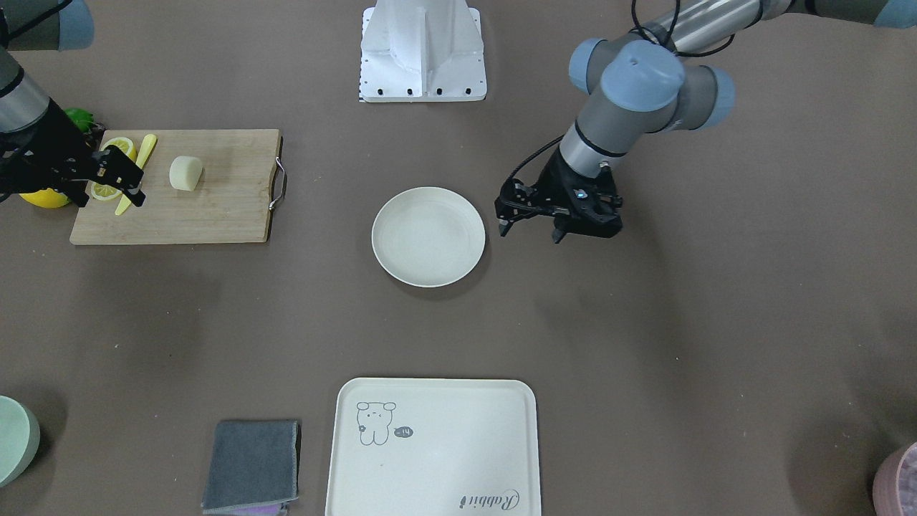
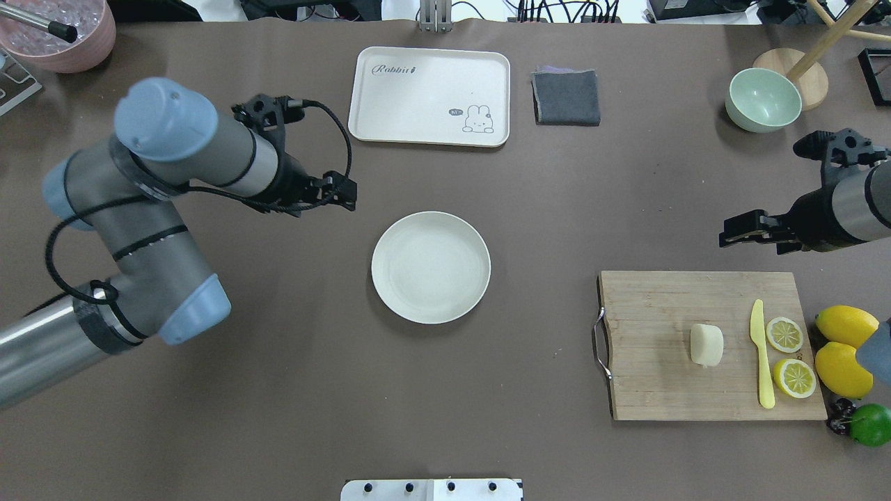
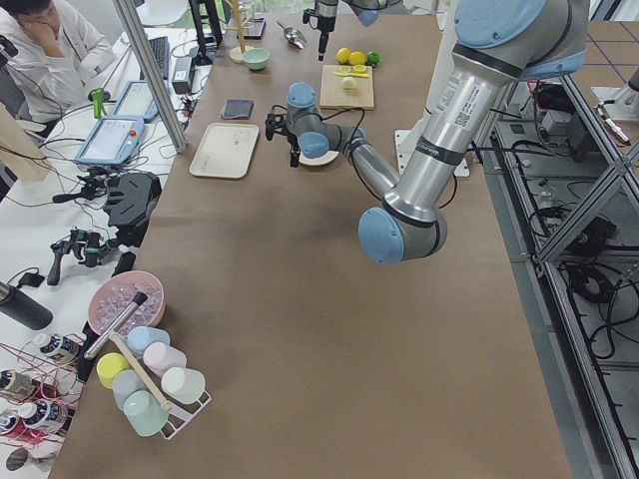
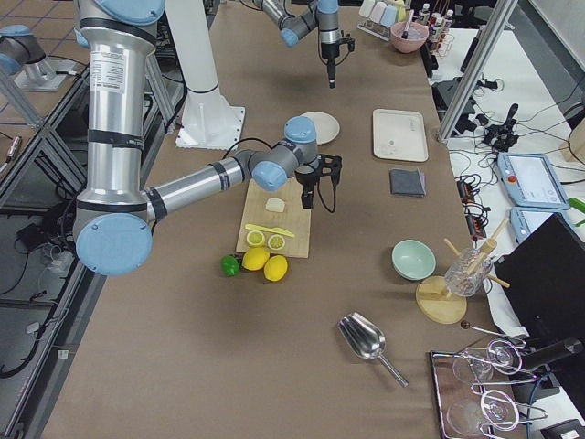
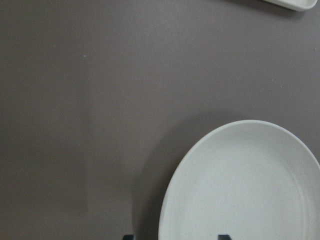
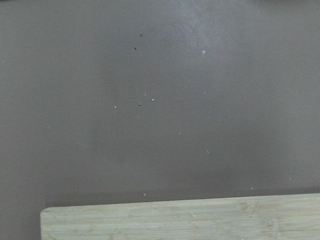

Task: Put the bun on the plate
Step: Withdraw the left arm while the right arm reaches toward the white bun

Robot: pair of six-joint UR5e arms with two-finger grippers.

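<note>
On a wooden cutting board (image 2: 654,313) at the robot's right end of the table (image 2: 278,390), the bun (image 2: 706,344) lies flat side toward the handle. It sits just beside a yellow knife (image 2: 762,355) and near two lemon halves (image 2: 784,334), well apart from the plate (image 2: 430,267) at mid-table.

The right arm reaches in from the side with its wrist turned down. The right gripper (image 2: 739,231) hangs in the air with its fingers spread and nothing between them. The overhead view places it past the board's far edge, over bare table, while the front-facing view makes it seem to overlap the lemon halves. Its own wrist camera settles this, showing only tabletop and a strip of the board's edge, with no bun. The bun therefore lies outside the jaws, back on the board.

The left arm is folded at the elbow, and the left gripper (image 1: 530,231) points down just beside the plate's rim, its fingers parted and holding nothing. Its wrist camera shows the plate and two fingertip ends apart at the bottom edge.
</note>
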